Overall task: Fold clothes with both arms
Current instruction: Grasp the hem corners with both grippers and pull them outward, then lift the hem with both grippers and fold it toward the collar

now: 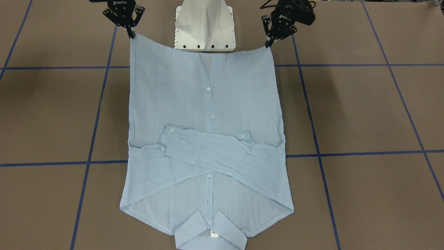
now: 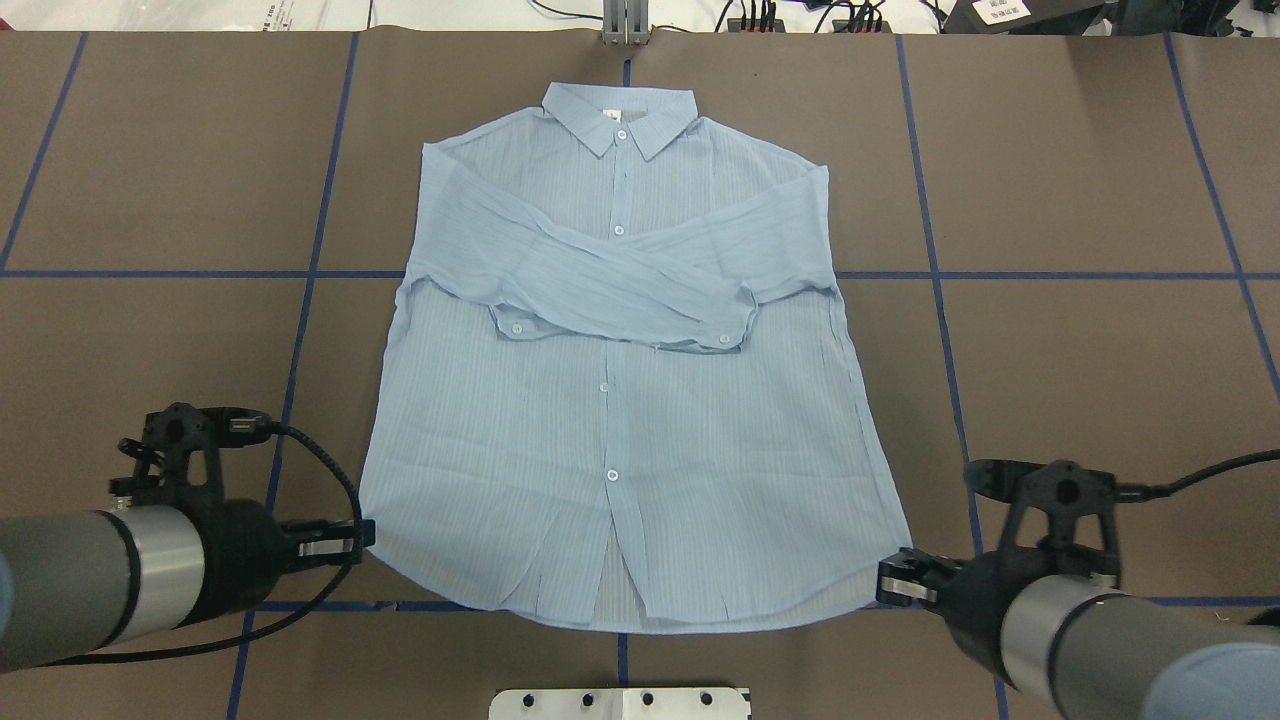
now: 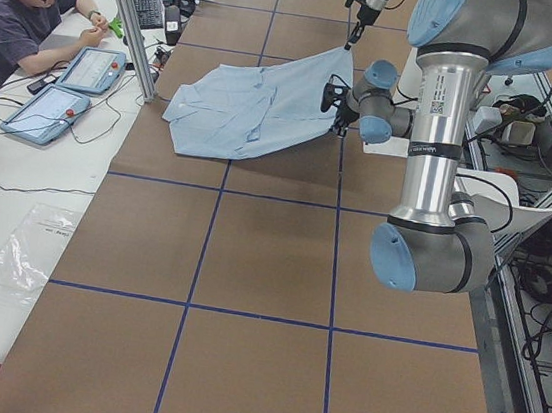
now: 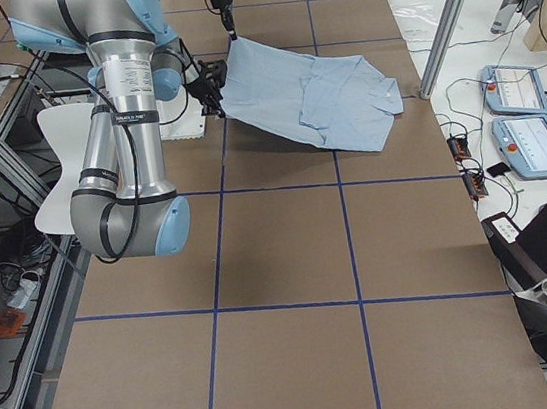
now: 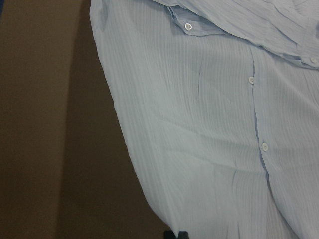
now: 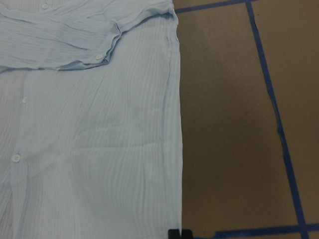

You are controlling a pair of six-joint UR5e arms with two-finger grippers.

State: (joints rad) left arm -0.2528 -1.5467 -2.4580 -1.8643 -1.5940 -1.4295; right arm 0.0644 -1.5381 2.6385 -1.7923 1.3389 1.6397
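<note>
now, left arm (image 2: 90, 585), right arm (image 2: 1085, 630) raised, fingers (image 2: 332, 547) pinching shirt (image 2: 700, 430) hem

A seated person (image 3: 22, 19) sits by two tablets (image 3: 93, 70) beside the brown table (image 3: 270, 256) gridded with blue tape (image 3: 243, 312).

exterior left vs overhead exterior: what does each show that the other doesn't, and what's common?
Exterior left only: a seated person, two tablets on a side bench, and the shirt with its hem held up off the table.
Overhead only: the individual front buttons and the cables beyond the far edge.
Both: the left gripper and right gripper pinching the hem corners.
</note>
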